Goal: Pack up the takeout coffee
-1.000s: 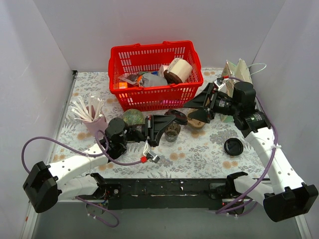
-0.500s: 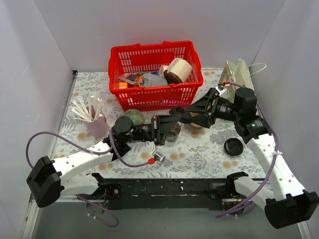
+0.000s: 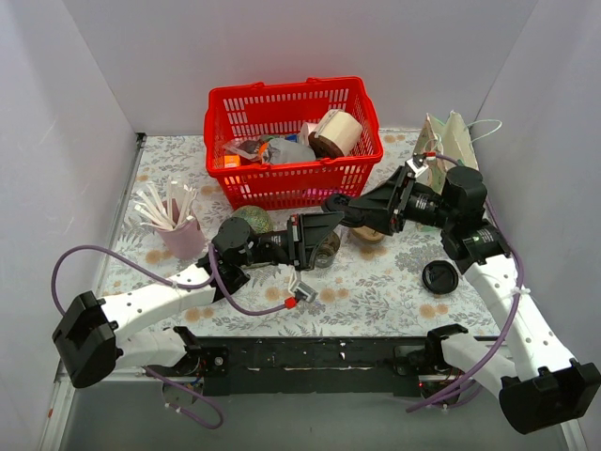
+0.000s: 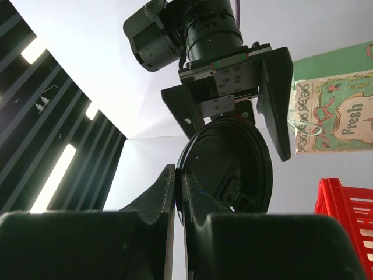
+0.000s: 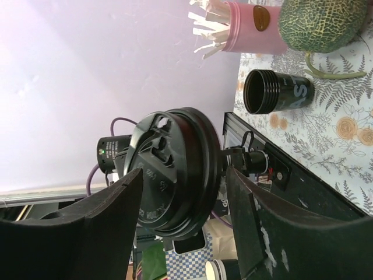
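Observation:
My left gripper point(image 4: 176, 175) is shut on the rim of a black coffee lid point(image 4: 227, 169) and holds it on edge in the air. From the other side, my right gripper point(image 5: 183, 195) stands open round the same lid point(image 5: 175, 169), one finger on each face, with a gap still showing on the right side. From above, the two grippers meet in front of the basket: left gripper point(image 3: 319, 228), right gripper point(image 3: 346, 211). A black takeout cup point(image 3: 326, 252) stands upright on the cloth just below them, its open mouth visible in the right wrist view point(image 5: 278, 91).
A red basket point(image 3: 223, 103) full of goods stands at the back. A melon point(image 3: 249, 221) and a pink cup of stirrers point(image 3: 177, 225) sit left of the grippers. A second black lid point(image 3: 439, 277) lies at the right, and a paper bag point(image 3: 449, 141) stands behind it.
My right gripper has hardly moved, but its fingers have narrowed round the lid. The left arm has carried the lid a little to the right, still gripping it.

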Controlling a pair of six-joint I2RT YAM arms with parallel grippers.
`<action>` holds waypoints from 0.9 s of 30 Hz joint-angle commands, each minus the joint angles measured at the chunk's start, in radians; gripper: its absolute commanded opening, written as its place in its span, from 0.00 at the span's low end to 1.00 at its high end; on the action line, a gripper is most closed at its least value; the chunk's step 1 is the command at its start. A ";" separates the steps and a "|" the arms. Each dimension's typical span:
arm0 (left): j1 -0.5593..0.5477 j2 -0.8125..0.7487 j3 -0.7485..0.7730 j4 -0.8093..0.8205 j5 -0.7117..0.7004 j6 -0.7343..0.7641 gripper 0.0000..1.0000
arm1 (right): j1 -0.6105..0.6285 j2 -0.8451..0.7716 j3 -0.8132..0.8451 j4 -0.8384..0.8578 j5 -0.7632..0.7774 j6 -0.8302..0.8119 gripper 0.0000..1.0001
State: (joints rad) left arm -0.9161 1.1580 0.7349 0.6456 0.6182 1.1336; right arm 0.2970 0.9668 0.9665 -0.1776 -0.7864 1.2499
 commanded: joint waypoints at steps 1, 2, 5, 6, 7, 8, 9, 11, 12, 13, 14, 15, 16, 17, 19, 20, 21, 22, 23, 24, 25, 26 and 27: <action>-0.007 0.022 0.018 0.060 -0.018 0.029 0.00 | 0.008 -0.040 0.003 0.110 0.009 0.046 0.66; -0.009 0.034 0.020 0.078 -0.020 0.035 0.00 | 0.008 -0.040 0.003 0.131 -0.002 0.065 0.65; -0.009 0.043 0.020 0.095 -0.018 0.035 0.00 | 0.010 -0.042 0.003 0.141 -0.004 0.069 0.63; -0.010 0.045 0.018 0.100 -0.018 0.032 0.00 | 0.010 -0.046 0.005 0.144 -0.002 0.071 0.63; -0.010 0.045 0.018 0.103 -0.021 0.034 0.00 | 0.010 -0.048 0.002 0.145 0.001 0.071 0.62; -0.010 0.045 0.015 0.109 -0.024 0.031 0.00 | 0.010 -0.048 0.000 0.156 0.006 0.074 0.60; -0.012 0.043 0.014 0.112 -0.028 0.028 0.00 | 0.010 -0.050 0.000 0.162 0.007 0.078 0.58; -0.015 0.040 0.009 0.109 -0.032 0.029 0.00 | 0.010 -0.053 -0.011 0.168 0.022 0.086 0.51; -0.015 0.039 0.006 0.106 -0.035 0.026 0.00 | 0.011 -0.054 -0.015 0.200 0.027 0.098 0.48; -0.015 0.031 0.004 0.103 -0.037 0.026 0.00 | 0.010 -0.056 -0.020 0.205 0.029 0.105 0.44; -0.015 0.028 -0.005 0.095 -0.035 0.026 0.00 | 0.010 -0.059 -0.029 0.213 0.033 0.111 0.41; -0.015 0.025 -0.008 0.092 -0.035 0.028 0.00 | 0.010 -0.062 -0.035 0.234 0.036 0.115 0.38; -0.017 0.016 -0.012 0.091 -0.034 0.020 0.00 | 0.010 -0.066 -0.037 0.234 0.051 0.121 0.36; -0.018 0.012 -0.023 0.092 -0.034 0.018 0.00 | 0.010 -0.072 -0.038 0.234 0.061 0.121 0.34; -0.018 0.002 -0.031 0.086 -0.037 0.011 0.00 | 0.010 -0.079 -0.037 0.237 0.076 0.123 0.29; -0.020 -0.003 -0.032 0.066 -0.041 0.009 0.04 | 0.008 -0.086 -0.037 0.239 0.082 0.126 0.24; -0.020 -0.006 -0.037 0.059 -0.044 0.008 0.05 | 0.010 -0.088 -0.037 0.240 0.085 0.128 0.24; -0.018 -0.007 -0.038 0.052 -0.048 0.002 0.07 | 0.010 -0.091 -0.035 0.245 0.091 0.129 0.22; -0.021 -0.012 -0.040 0.042 -0.049 -0.012 0.17 | 0.008 -0.096 -0.037 0.245 0.095 0.131 0.22; -0.021 -0.015 -0.045 0.037 -0.049 -0.024 0.19 | 0.010 -0.099 -0.037 0.245 0.099 0.132 0.22; -0.021 -0.018 -0.046 0.032 -0.046 -0.034 0.21 | 0.010 -0.102 -0.038 0.254 0.101 0.134 0.22; -0.024 -0.021 -0.051 0.025 -0.049 -0.044 0.35 | 0.008 -0.103 -0.038 0.259 0.101 0.140 0.21; -0.026 -0.021 -0.052 0.023 -0.051 -0.058 0.46 | 0.010 -0.106 -0.043 0.265 0.101 0.146 0.20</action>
State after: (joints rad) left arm -0.9340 1.1694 0.7013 0.7132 0.5842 1.1194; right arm 0.3042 0.8864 0.9260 0.0006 -0.7017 1.3819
